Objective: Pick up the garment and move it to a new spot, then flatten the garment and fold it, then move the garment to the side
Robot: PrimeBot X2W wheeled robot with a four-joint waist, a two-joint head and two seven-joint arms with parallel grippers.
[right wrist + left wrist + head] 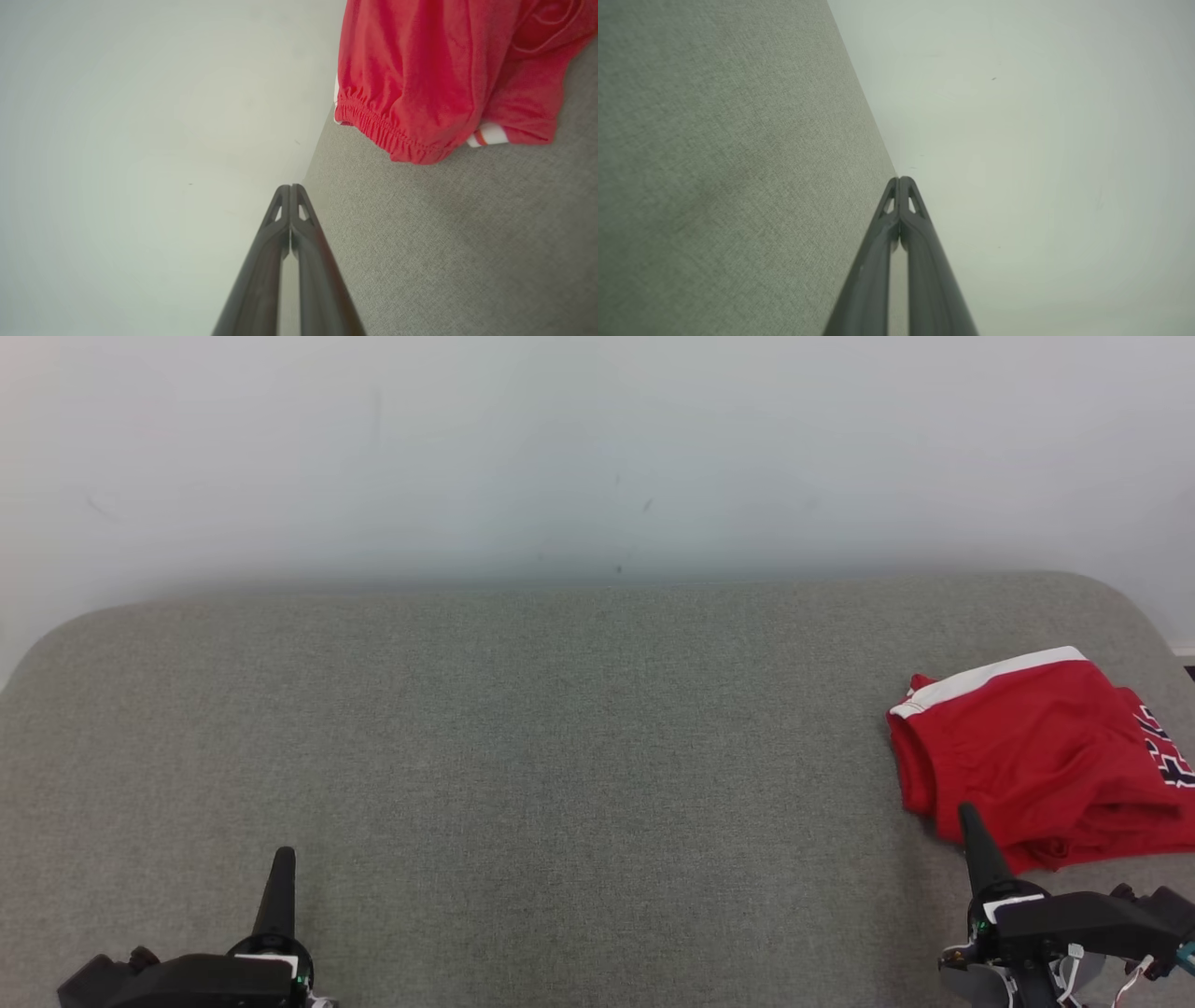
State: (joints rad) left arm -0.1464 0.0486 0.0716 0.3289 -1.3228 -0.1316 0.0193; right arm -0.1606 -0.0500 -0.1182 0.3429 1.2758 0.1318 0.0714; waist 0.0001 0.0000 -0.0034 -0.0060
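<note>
Red garment (1036, 747) located folded at right edge of grey cushion (560, 756), near right gripper (966, 810). Found it and left gripper (285, 852) pinched fully closed, nothing held. Judged at risk: folds dragged loose or pushed off the edge by a stray finger sweep.

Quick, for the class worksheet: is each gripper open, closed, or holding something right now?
Left gripper: closed, holding nothing.
Right gripper: closed, holding nothing; the red garment lies ungripped.

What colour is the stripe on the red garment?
White; the stripe on the garment shows best in the head view.
</note>
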